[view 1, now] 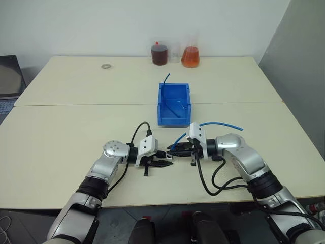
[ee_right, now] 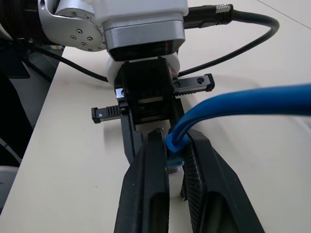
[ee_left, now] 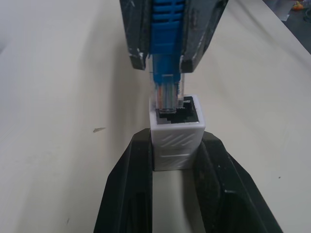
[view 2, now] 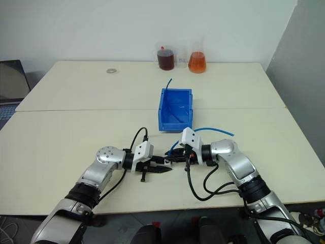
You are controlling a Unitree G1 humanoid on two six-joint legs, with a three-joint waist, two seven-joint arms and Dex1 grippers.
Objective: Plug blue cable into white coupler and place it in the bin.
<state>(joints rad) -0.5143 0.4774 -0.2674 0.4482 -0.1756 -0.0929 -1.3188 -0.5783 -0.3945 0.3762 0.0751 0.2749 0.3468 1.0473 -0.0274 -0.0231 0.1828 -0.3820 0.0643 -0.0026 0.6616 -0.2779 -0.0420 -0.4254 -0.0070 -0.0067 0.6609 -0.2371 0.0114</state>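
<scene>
Two robot arms meet tip to tip over the near half of a pale table [view 1: 76, 132] in the head camera's view, the left gripper [view 1: 161, 163] and right gripper [view 1: 179, 150] almost touching; the blue bin [view 1: 174, 104] stands well beyond them, a darker cable piece poking from it.

Seen from the left wrist, that gripper's black fingers [ee_left: 129, 184] are closed on the white coupler [ee_left: 177, 137], socket facing outward, while the clear plug of the blue cable [ee_left: 168, 92] sits at the socket's mouth, just entering, slightly off to one side.

From the right wrist, the right gripper's fingers [ee_right: 150, 179] clamp the cable just behind its plug, the cable looping away behind.

Insertion is under way; the plug likely needs squaring up and a firm straight push before the joined pair goes into the bin.
</scene>
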